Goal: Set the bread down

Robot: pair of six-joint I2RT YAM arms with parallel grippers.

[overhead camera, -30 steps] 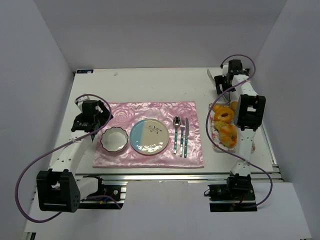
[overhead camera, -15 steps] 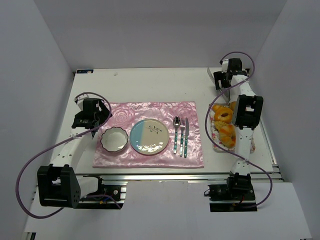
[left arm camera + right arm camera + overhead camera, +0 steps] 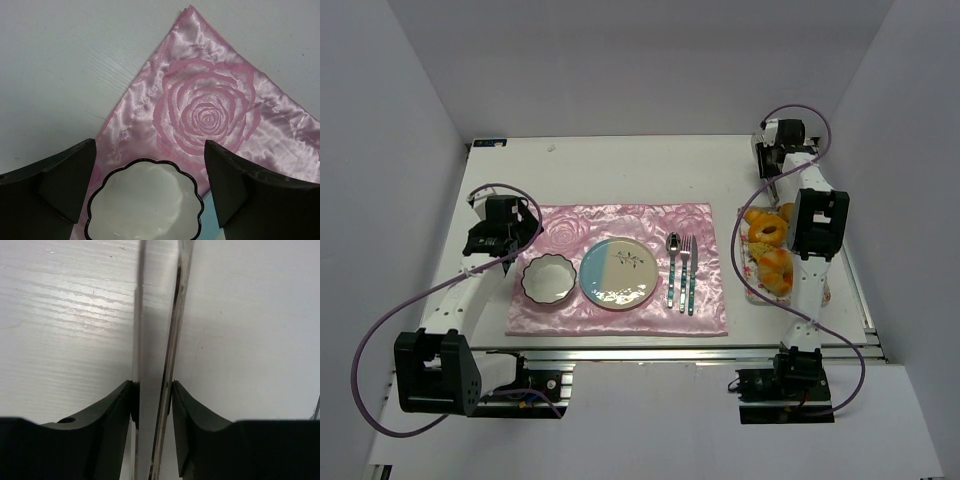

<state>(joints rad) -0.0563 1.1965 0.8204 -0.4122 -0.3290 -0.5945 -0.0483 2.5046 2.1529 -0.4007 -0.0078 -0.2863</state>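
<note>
**Top view.**
- Golden-orange ring-shaped bread (image 3: 767, 229): upper part of the patterned tray (image 3: 752, 290), right of frame, packed against other orange pastries. Not yet lifted.
- Right gripper (image 3: 770, 160): upper right, above bare white table (image 3: 640, 170), beyond the tray and well apart from the bread.
- Round pale blue-and-cream plate (image 3: 618, 273): centre, on the pink satin rose-patterned placemat (image 3: 620, 318). It lies between a white scalloped bowl with a black rim (image 3: 548, 278) and a teal-handled spoon and fork (image 3: 680, 272). Judged the likely destination.
- Left gripper (image 3: 505, 235): left of frame, by the bowl.

**Left wrist view.**
- Left gripper (image 3: 149, 150): spread wide, holding nothing, poised over the bowl (image 3: 145, 200) and placemat (image 3: 205, 115).

**Right wrist view.**
- Right gripper (image 3: 152, 390): fingers pressed against both outer faces of slim, polished metal tongs (image 3: 182, 270), which run up the frame.

**Hazards, judged.**
- The hold is narrow and on smooth metal, so the tongs may pivot or slide out when lifted.
- Pinching both blades together may leave them no room to open around the ring.
- With the tray so crowded, the tips could drag a neighbouring pastry out.
- The route to the plate crosses the cutlery, so a low pass could knock it.
</note>
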